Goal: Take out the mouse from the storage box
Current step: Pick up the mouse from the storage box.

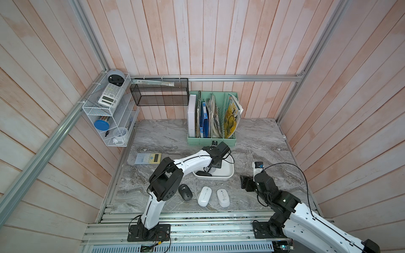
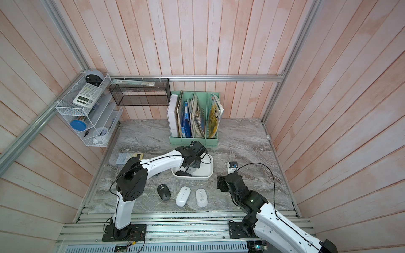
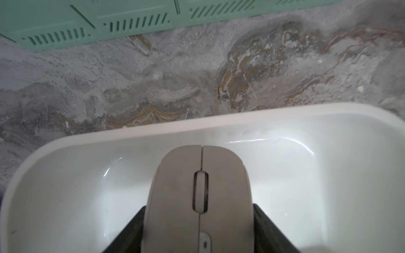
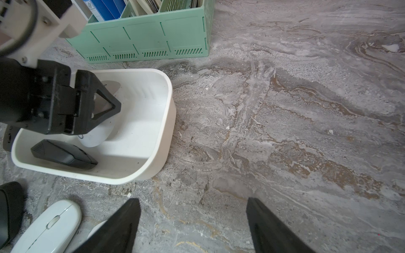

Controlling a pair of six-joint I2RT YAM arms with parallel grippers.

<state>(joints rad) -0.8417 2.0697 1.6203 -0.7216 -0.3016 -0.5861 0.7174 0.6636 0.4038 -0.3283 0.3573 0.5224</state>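
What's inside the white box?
A black mouse lies in the storage box, plus a pale mouse clamped by the left gripper. That gripper covers part of the box floor, hiding anything underneath.

Each arm, left arm [image 1: 192, 162] and right arm [image 1: 306, 223], has white moulded link shells joined by black joint housings. The left elbow housing [image 1: 168, 193] has a flat end cap with a pattern of small holes. A thin black cable [image 1: 300, 175] follows each white shell and loops free at the joints. Each arm stands on a black rectangular base plate [image 1: 163, 232]. The left gripper [image 3: 199, 206] has a black body. Its fingers [image 4: 107, 105] are black and triangular with an open cut-out. A white bracket [image 4: 43, 22] with visible screws sits above it. The right wrist carries a white mount with a blue module [image 1: 258, 164].
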